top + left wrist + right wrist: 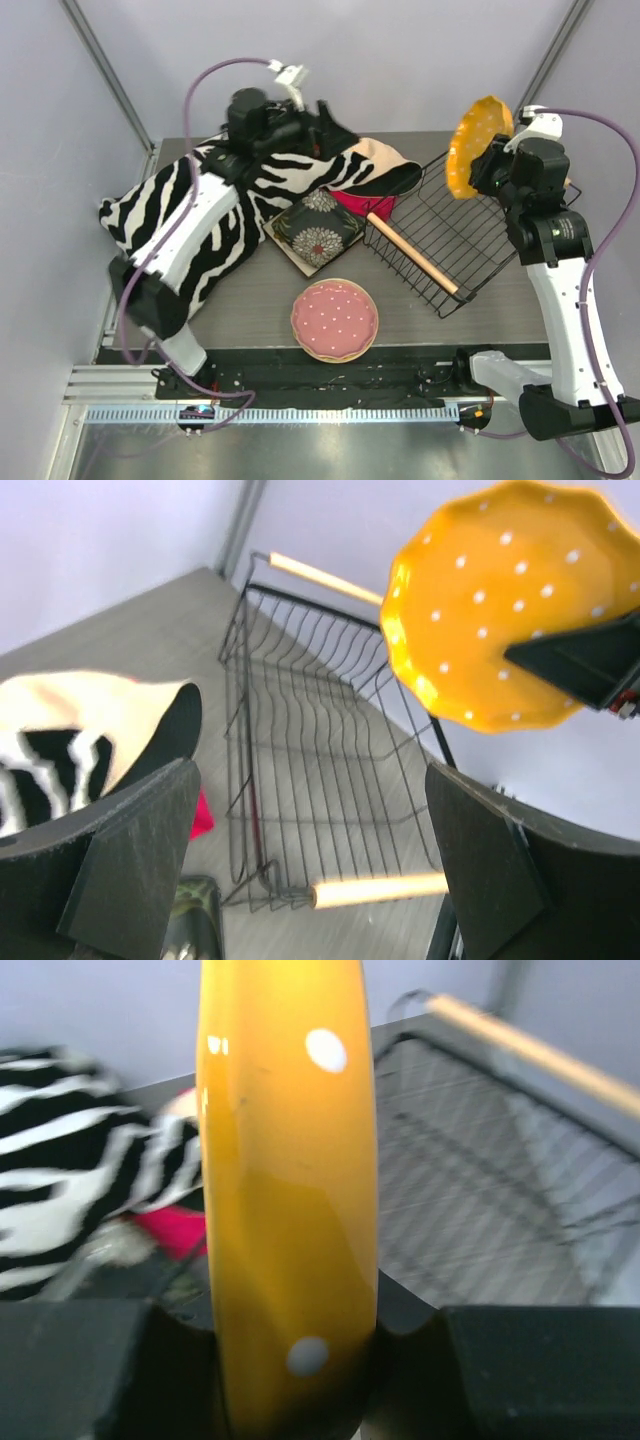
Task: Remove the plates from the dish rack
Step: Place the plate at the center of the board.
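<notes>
Right pincer [290,1360] tight on orange dotted plate [285,1160], edge-on in wrist view; left pincer [315,865] apart, toward dish rack [300,740]

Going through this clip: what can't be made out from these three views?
- Top view: the zebra cloth overlaps the dark square plate at its edge; anything under the cloth is hidden.
- Top view: the pink item lies mostly under the hat; unidentifiable.
- Right wrist view: the orange dotted plate, in the right claw, blocks the centre; the rest is blurred.
</notes>
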`<state>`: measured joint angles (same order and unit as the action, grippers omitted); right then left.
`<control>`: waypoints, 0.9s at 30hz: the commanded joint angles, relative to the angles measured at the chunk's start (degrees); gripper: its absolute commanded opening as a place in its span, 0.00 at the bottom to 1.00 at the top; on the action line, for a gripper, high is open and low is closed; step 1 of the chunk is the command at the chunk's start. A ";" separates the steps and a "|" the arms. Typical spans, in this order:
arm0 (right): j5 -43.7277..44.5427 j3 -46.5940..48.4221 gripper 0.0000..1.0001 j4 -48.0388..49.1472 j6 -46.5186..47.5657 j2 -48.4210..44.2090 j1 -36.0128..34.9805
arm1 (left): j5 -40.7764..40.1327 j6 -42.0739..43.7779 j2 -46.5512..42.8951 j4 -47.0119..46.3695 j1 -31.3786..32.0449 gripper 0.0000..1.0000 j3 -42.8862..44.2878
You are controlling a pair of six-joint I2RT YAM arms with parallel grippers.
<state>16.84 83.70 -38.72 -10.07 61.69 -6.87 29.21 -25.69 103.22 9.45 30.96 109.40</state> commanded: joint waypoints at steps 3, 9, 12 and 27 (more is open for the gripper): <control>-25.71 -1.43 0.01 11.91 -18.23 -2.28 -6.47 | 8.58 -0.59 -19.96 -4.12 -7.49 0.99 -26.04; -30.54 -9.22 0.01 16.99 -26.75 -0.78 -20.18 | 11.75 -3.30 -36.05 -3.56 -7.93 1.00 -44.67; -35.38 -17.66 0.01 24.71 -33.16 -2.71 -25.20 | 11.30 -6.81 -41.16 -3.57 -8.72 1.00 -51.19; -33.19 -36.58 0.01 26.06 -47.58 -7.55 -39.43 | 5.60 -5.95 -57.86 11.28 -11.18 0.99 -68.35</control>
<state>-16.75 48.03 -23.53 -50.87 57.93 -43.57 36.71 -31.51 47.59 16.91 20.12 43.24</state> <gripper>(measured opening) 0.318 0.996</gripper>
